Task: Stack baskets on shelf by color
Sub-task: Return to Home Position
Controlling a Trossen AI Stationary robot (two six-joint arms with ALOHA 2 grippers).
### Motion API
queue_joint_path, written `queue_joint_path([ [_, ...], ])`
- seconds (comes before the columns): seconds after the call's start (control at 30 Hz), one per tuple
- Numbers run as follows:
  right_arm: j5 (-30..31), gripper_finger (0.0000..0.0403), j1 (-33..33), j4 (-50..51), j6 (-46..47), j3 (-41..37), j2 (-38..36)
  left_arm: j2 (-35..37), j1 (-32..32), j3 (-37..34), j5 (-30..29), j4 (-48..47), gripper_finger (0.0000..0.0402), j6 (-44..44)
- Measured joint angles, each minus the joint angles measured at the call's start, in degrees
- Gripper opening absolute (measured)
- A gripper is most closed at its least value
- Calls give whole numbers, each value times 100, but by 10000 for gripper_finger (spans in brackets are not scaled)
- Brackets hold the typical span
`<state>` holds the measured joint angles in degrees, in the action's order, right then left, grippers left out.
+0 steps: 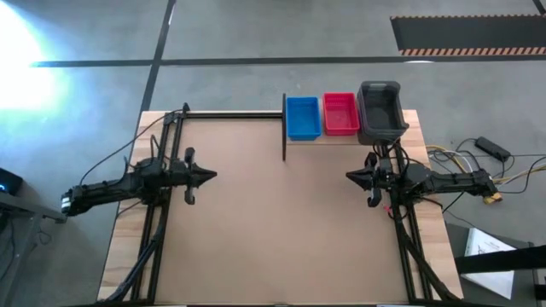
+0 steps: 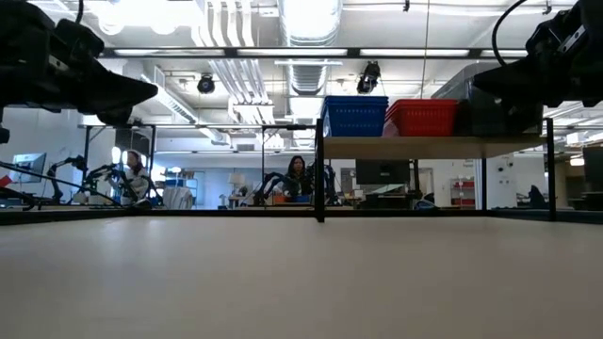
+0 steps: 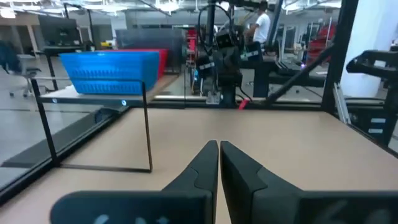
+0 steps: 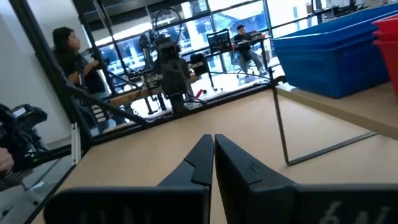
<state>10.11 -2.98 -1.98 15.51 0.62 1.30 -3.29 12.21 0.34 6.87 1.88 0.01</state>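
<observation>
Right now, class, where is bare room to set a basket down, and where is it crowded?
Bare: the tabletop between the left gripper and right gripper, and in front of the shelf. Crowded: the shelf, holding blue basket, red basket, grey basket.

Baskets: we count three from above, a blue basket (image 1: 303,118), a red basket (image 1: 340,113) and a grey basket (image 1: 380,111)
Shelf (image 2: 415,147): one
Grippers: two, the left gripper (image 1: 209,176) and the right gripper (image 1: 351,176)
People: we see two, one person (image 2: 135,174) and another person (image 2: 299,176)
</observation>
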Motion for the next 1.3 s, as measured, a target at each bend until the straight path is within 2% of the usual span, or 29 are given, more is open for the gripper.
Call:
queue_joint_path([
  [0.07,42,9,0,2,-4,0,0,41,0,0,-45,-11,0,1],
  [0.37,63,9,2,15,-26,0,161,164,-136,-4,-1095,-51,0,-101],
  [0.73,977,9,30,-79,-60,-2,211,162,-306,-9,-1143,-75,0,-109],
  [1.03,945,9,427,-72,-329,0,175,151,-307,-9,-1091,-98,0,-264],
  [1.13,477,9,476,-28,-455,-1,175,117,-308,-9,-1046,-108,0,-263],
  [1.23,-606,9,489,97,-471,-2,175,33,-308,-9,-1045,-106,0,-248],
  [1.3,-1050,9,487,142,-486,-2,175,-31,-308,-9,-1045,-106,0,-245],
])
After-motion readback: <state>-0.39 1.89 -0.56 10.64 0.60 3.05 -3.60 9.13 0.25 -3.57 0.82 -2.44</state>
